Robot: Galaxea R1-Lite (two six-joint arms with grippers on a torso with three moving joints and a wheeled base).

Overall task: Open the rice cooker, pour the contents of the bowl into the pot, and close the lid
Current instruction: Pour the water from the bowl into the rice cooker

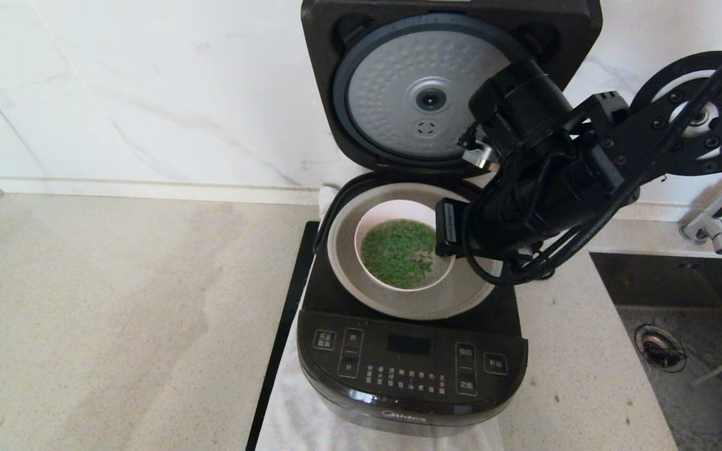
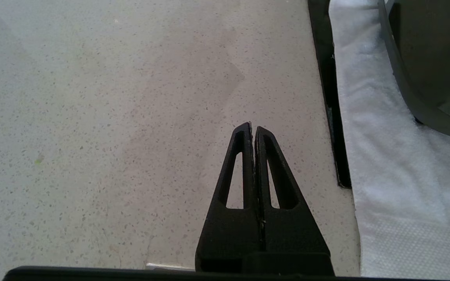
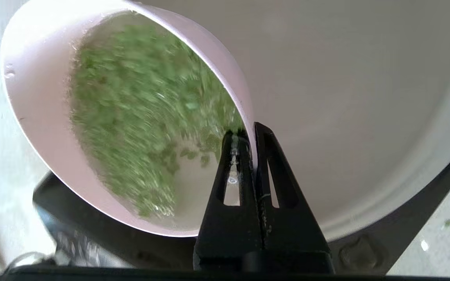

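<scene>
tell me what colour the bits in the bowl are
Bright green bits in the pale pink bowl, clearest in the head view.

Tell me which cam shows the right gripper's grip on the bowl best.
Right wrist view: the right gripper is shut on the bowl rim, one finger inside, one outside, beside the chopped greens. In the head view the arm hides the grip on the bowl. The left wrist view shows neither.

The black rice cooker (image 1: 411,369) stands with its lid (image 1: 423,88) raised upright, the dimpled silver underside facing forward. Inside, the beige pot (image 1: 411,304) is uncovered. Over it a small pale pink bowl (image 1: 392,216) is tilted, holding chopped green bits (image 1: 398,250).
</scene>
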